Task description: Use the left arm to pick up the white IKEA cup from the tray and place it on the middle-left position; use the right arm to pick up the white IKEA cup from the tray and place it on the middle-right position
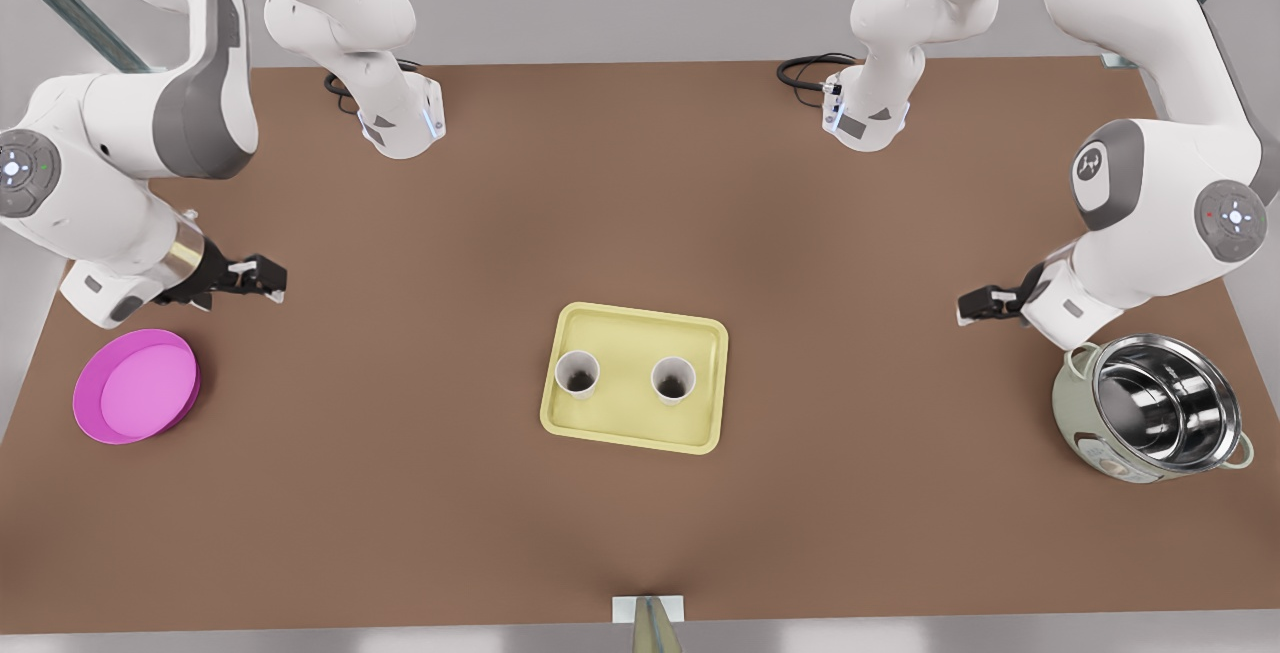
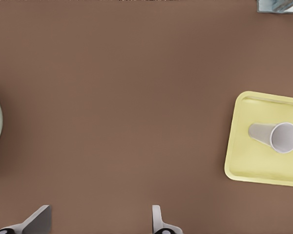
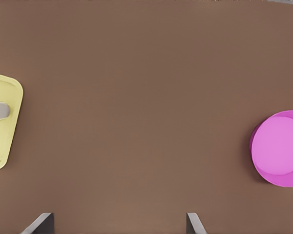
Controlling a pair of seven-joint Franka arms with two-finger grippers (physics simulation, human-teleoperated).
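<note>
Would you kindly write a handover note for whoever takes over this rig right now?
Left pincer: open, empty, beside the steel pot, front view's right.
Right pincer: open, empty, near the magenta plate, front view's left.
Both cups stand upright on the tray: first cup nearer the left pincer, second cup nearer the right.
Done: nothing yet.
Left to do: both picks and both placements.

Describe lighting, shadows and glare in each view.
Front view: bright reflections inside the steel pot, beside the left gripper; a soft darker patch on the table around the tray. Left wrist view: flat, even light, the cup almost shadowless. Right wrist view: a thin dark shadow edging the magenta plate; the right gripper open above bare table.
</note>
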